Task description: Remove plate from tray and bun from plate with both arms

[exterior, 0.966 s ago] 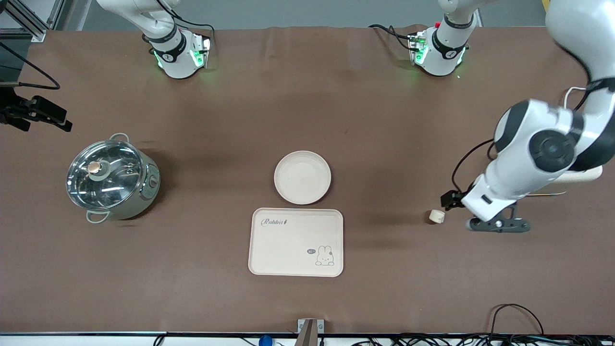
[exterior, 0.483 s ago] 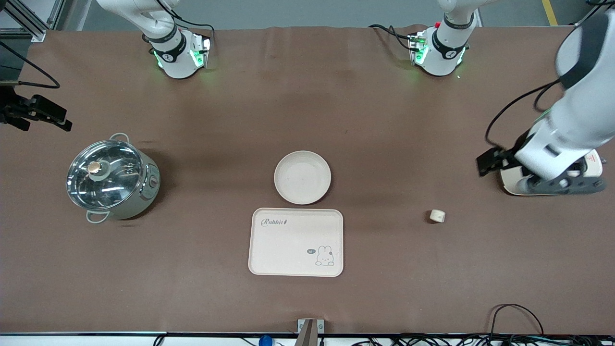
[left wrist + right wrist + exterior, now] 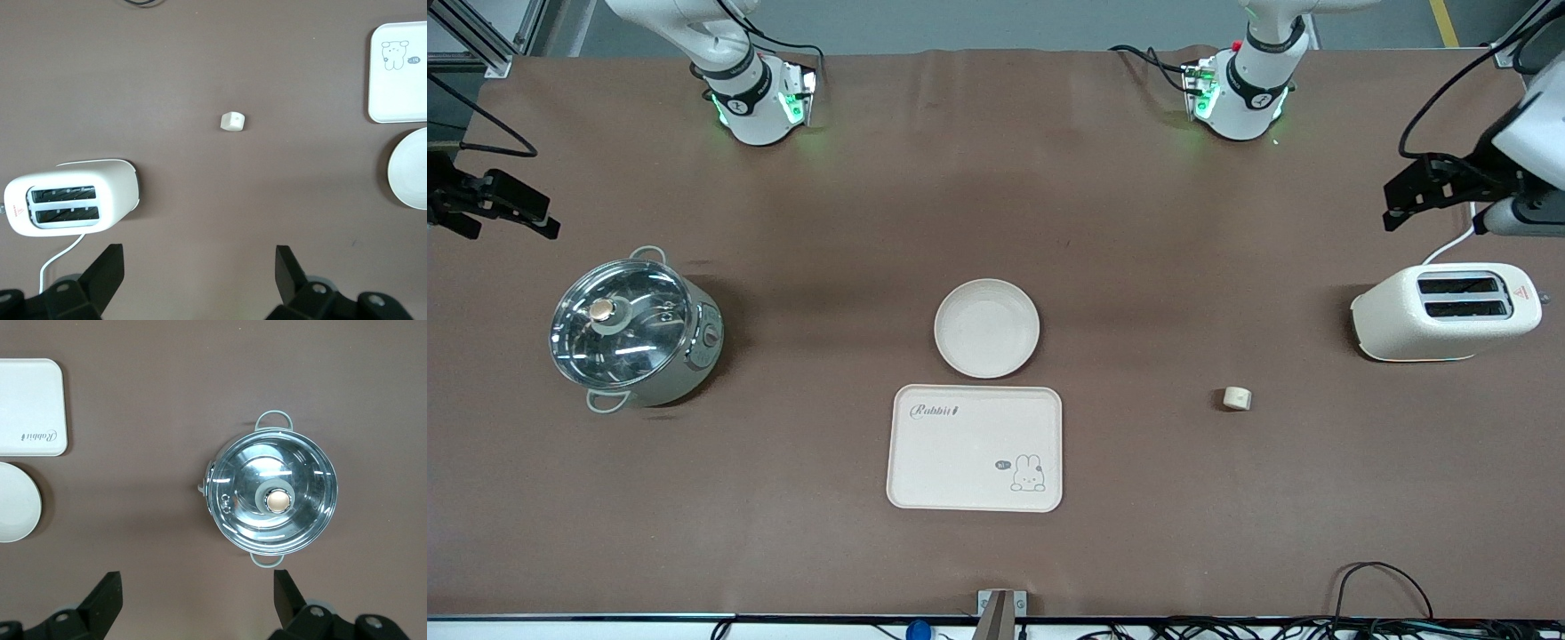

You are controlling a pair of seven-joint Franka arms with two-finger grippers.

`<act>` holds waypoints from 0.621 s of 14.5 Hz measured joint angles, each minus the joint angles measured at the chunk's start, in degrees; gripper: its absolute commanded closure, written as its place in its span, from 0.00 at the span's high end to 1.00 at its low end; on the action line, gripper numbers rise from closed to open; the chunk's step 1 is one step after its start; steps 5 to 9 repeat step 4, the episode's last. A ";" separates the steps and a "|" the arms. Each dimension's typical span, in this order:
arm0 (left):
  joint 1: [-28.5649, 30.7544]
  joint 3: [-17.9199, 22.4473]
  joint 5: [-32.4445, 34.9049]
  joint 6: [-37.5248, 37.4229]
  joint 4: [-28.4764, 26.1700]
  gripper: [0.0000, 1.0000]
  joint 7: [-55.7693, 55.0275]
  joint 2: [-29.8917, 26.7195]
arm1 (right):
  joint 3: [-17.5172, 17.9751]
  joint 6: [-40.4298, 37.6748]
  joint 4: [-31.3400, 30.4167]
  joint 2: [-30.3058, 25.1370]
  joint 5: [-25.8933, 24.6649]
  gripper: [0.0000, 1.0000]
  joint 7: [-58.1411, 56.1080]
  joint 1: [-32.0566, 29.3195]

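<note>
The plate (image 3: 986,327) sits empty in the middle of the brown bench (image 3: 1120,222), right side up, and just nearer the front camera lies the rabbit tray (image 3: 975,447), the two close together but not touching. The bun (image 3: 1237,398) lies on the bare bench, well apart from the plate, toward the left arm's end of the bench. Near it, a bit farther from the camera, stands the white toaster (image 3: 1446,311), both slots empty, its cord trailing off.

Left claw (image 3: 199,273) is up high, fingers (image 3: 107,270) spread wide and holding nothing; from its wrist camera it looks down on bare bench with the toaster and bun in sight. In the front view it shows only at the picture's edge, above the toaster.

Right claw (image 3: 197,595) is also spread wide and empty, hanging up high beside the lidded pot (image 3: 636,331) at the right arm's end of the bench. The glass lid (image 3: 273,495) sits on the pot, knob in the centre. The right arm's body is mostly out of the front view.
</note>
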 measured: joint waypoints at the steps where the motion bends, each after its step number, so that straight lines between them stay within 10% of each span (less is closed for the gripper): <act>1: -1.50 1.21 0.00 1.72 -3.21 1.00 0.00 -1.84 | 0.04 -0.14 0.05 0.00 0.00 1.00 0.00 0.02; 9: -3.08 3.01 0.00 3.64 -7.08 1.00 0.00 -4.07 | 0.05 -0.22 0.06 0.00 0.00 1.00 0.00 0.02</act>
